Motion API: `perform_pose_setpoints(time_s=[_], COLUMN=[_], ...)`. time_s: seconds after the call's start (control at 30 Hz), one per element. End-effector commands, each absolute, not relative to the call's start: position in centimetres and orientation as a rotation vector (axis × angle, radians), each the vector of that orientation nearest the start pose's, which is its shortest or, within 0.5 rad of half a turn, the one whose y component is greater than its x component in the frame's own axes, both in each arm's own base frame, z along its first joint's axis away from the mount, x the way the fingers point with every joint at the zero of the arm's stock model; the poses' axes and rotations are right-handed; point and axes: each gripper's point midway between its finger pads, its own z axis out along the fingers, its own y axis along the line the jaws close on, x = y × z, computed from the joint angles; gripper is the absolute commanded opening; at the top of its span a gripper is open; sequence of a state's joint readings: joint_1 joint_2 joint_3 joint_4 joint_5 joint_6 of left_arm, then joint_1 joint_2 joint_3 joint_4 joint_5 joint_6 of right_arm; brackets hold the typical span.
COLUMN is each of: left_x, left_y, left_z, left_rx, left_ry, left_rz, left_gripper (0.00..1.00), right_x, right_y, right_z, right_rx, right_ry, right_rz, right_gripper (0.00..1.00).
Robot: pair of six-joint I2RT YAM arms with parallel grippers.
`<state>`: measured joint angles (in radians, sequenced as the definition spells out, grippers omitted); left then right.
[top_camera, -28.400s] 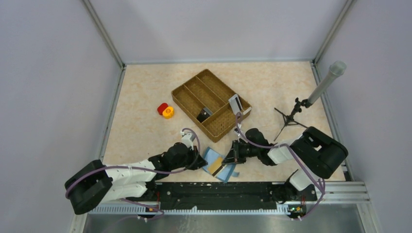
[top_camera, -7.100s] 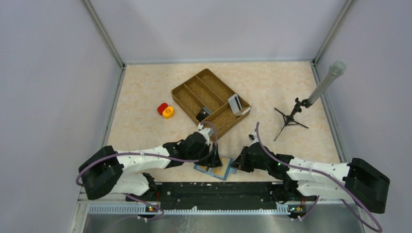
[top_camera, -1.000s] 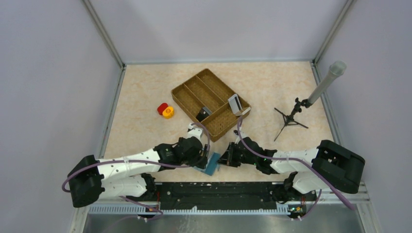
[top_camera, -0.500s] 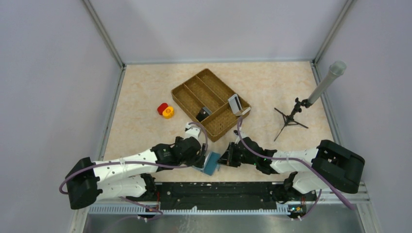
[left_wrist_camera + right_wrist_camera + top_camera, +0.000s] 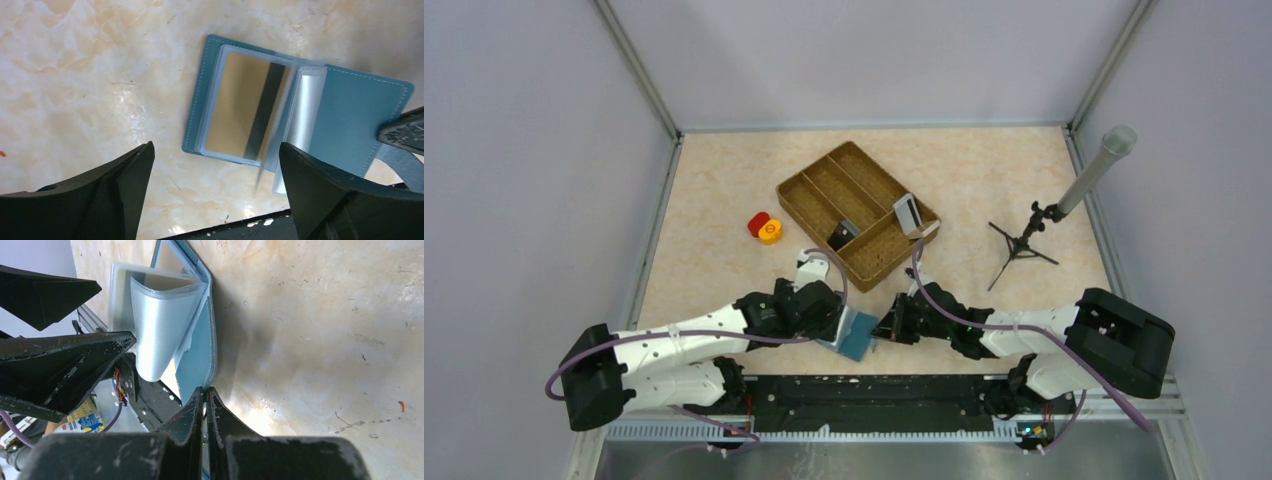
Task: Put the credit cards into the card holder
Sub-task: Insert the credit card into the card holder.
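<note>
- The right jaws are pressed together at the outer edge of the card holder. In the right wrist view the teal cover ends just at their tips, so I judge that they pinch it. That flap stands tilted up from the tabletop
- The left jaws are spread wide and hold nothing. They hang over the other half of the holder and do not touch it
- Half a second ago, in the top view, the left jaws were right at the holder. Now they have drawn back a little, away from the right arm, and more of the holder shows
- Between the left jaws I see the tan card lying inside the clear pocket of the flat panel, dark stripe up, with no corner over the teal border
- The loose clear sleeves bulge up in the middle, between this card and the lifted flap
- The holder lies on the tabletop at its near edge, between the two arms and apart from the brown tray
- I take this to mean that the tan card is seated and the left arm is free for the next one
- A pale piece leans in the tray; it may be another of the credit cards, but it is too small to tell
- If the flap is let go now, I think the sleeves may flop over the filled pocket
</note>
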<state>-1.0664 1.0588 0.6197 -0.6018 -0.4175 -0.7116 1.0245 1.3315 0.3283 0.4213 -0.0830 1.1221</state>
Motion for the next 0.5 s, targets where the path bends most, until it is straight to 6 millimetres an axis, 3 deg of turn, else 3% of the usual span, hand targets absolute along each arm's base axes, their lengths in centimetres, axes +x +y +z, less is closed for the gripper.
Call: perform_pose_setpoints(time_s=[0.0, 0.2, 0.47], left_x=[16.1, 15.9, 15.4], left_y=[-17.3, -18.2, -22.1], left_z=[7.6, 7.5, 7.8], left_rx=[0.247, 0.303, 0.446], left_ry=[2.452, 2.455, 2.453], left_rz=[-0.109, -0.160, -0.350], left_gripper=[0.99, 0.99, 0.99], right_x=[13.4, 13.3, 13.3], right_y=[31.7, 31.8, 31.8], right_z=[4.8, 4.8, 4.7], right_rx=[0.068, 0.065, 0.066], right_ry=[2.446, 2.448, 2.450], right_rz=[1.227, 1.234, 1.235], right_gripper=[0.00, 0.00, 0.00])
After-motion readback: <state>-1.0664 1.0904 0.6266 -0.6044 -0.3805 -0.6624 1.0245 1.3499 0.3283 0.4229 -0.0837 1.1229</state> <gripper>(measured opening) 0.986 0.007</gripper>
